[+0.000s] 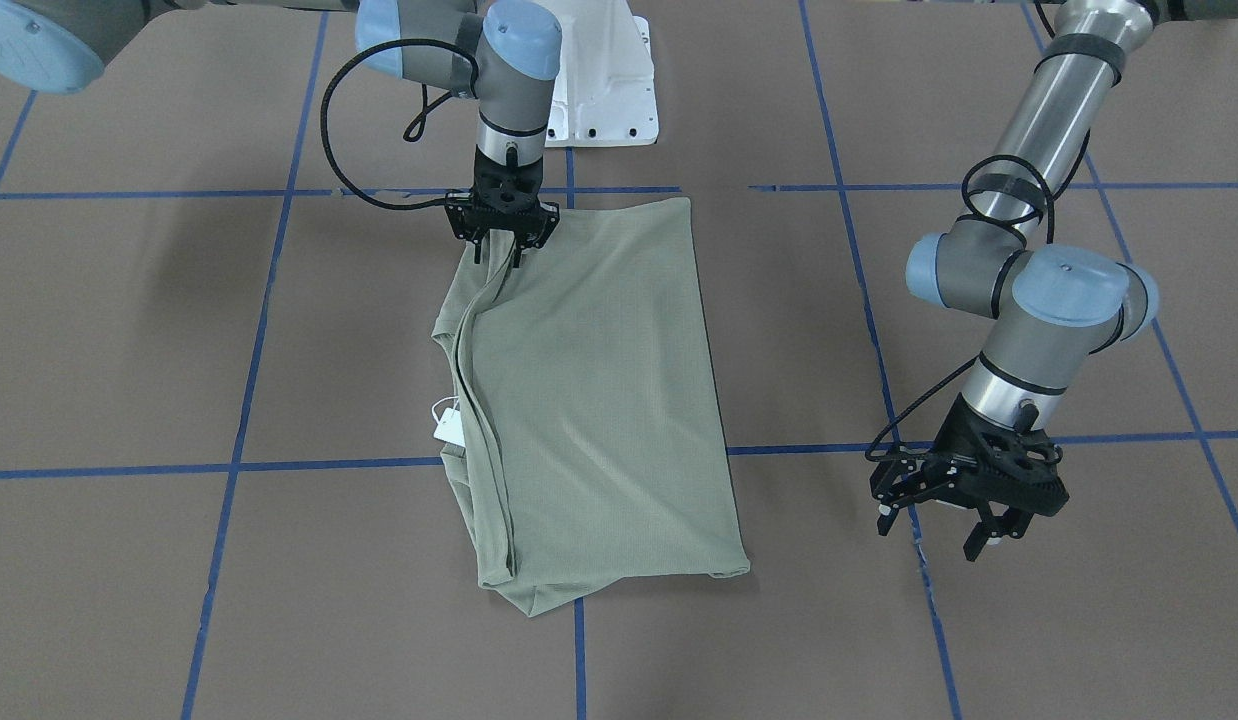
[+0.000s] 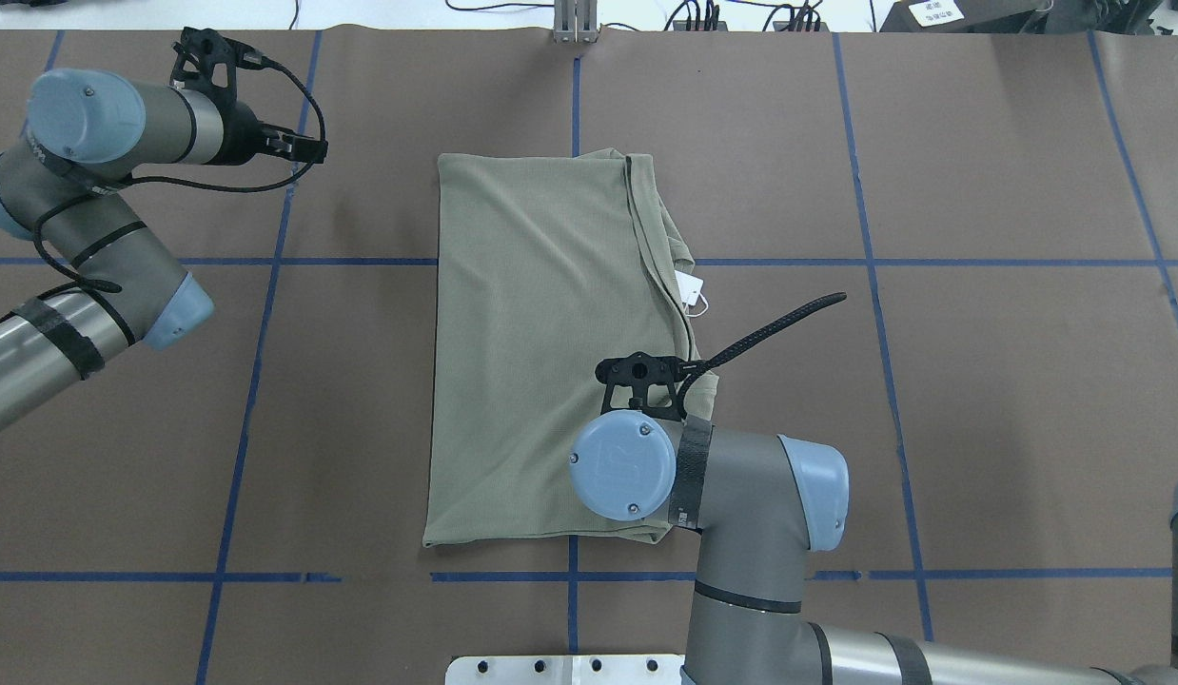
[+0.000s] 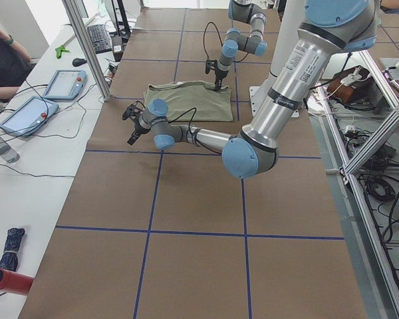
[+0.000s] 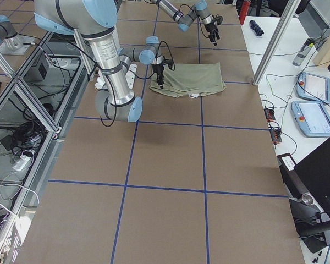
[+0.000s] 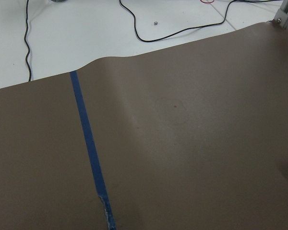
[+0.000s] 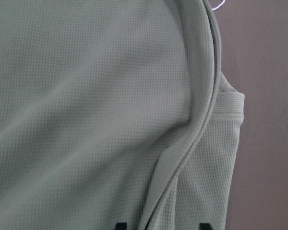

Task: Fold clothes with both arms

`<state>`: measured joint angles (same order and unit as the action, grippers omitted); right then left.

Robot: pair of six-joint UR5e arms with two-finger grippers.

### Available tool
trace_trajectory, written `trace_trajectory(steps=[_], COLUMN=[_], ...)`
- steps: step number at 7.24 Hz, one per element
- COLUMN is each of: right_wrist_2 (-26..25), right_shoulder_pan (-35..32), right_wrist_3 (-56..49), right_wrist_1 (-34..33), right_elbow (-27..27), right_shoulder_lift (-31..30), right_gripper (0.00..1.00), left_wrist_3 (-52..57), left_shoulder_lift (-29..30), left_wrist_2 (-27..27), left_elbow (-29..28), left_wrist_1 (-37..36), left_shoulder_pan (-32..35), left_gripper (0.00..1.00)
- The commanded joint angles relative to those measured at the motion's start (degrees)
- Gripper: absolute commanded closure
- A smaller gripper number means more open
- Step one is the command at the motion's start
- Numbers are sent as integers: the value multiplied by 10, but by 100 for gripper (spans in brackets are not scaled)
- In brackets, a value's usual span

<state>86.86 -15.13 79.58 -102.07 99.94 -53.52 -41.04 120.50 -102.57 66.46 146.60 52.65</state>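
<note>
The sage-green shirt (image 1: 599, 400) lies folded into a long rectangle in the middle of the brown table, also seen from above as the shirt (image 2: 532, 362). Its white hang tag (image 1: 449, 428) pokes out at the folded side. My right gripper (image 1: 499, 252) stands straight down on the shirt's near corner, over the doubled edge. In the right wrist view its two fingertips (image 6: 120, 224) stand apart, open, with the fold seam of the shirt (image 6: 86, 96) running between them. My left gripper (image 1: 934, 530) hangs open and empty above bare table, well off to the shirt's side.
The white pedestal base (image 1: 604, 80) stands just behind the shirt. Blue tape lines (image 1: 579, 650) grid the brown table cover. Cables (image 2: 741, 14) lie past the far edge. In the left side view a seated person (image 3: 0, 60) and control tablets (image 3: 63, 83) sit beyond the table.
</note>
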Motion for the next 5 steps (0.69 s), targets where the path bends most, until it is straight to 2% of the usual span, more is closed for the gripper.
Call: trace_trajectory(steps=[1, 3, 5], right_wrist_2=[-3, -3, -13], right_shoulder_pan=[-4, -8, -10], right_wrist_3=[-5, -9, -15], right_wrist_1=[-20, -52, -52], right_elbow=[8, 38, 46], right_shoulder_lift=[-1, -13, -36], right_gripper=[100, 100, 100], left_wrist_3=[0, -1, -10], left_shoulder_lift=[0, 0, 1], left_wrist_2=[0, 0, 0], left_elbow=[1, 1, 2], left_wrist_1=[0, 0, 0], left_shoulder_pan=[0, 0, 0], left_gripper=[0, 0, 0])
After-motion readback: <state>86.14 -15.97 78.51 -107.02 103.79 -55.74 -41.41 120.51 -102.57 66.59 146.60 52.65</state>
